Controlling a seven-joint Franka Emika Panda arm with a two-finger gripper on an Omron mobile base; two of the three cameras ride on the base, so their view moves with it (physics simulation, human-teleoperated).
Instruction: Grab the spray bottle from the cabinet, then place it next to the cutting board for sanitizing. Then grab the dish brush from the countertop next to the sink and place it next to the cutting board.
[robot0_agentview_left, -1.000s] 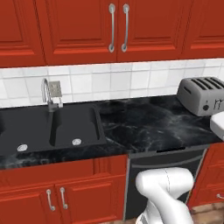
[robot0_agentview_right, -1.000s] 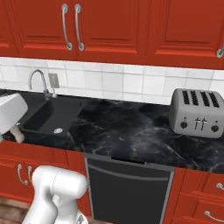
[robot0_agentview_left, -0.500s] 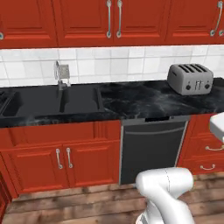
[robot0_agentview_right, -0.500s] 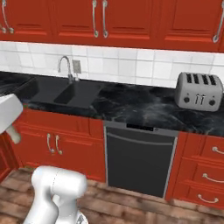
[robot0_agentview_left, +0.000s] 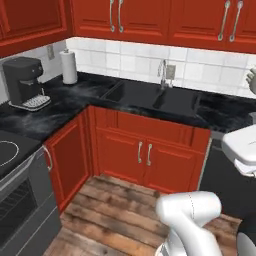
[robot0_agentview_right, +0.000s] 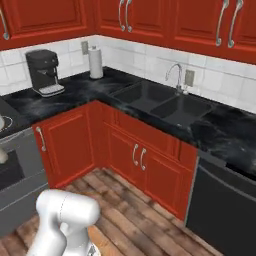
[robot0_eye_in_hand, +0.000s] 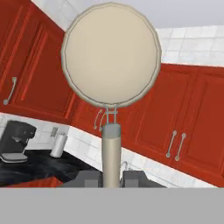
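In the hand view we see the gripper closed tight on the handle of the dish brush. The two dark finger tips at the bottom centre of the frame press against either side of the pale shaft. The handle rises straight up from between them, and its round cream head fills the upper middle of the frame, in front of the red wall cabinets. At the lower left of that view we make out a black coffee machine and a white paper towel roll on the black countertop. In the left base view the sink lies in the upper middle of the frame, sunk into the veined countertop, with the silver faucet behind it against the tiles. The coffee machine and the paper towel roll stand at the upper left. In the right base view the sink sits right of centre, and a dark dishwasher front is at the lower right.
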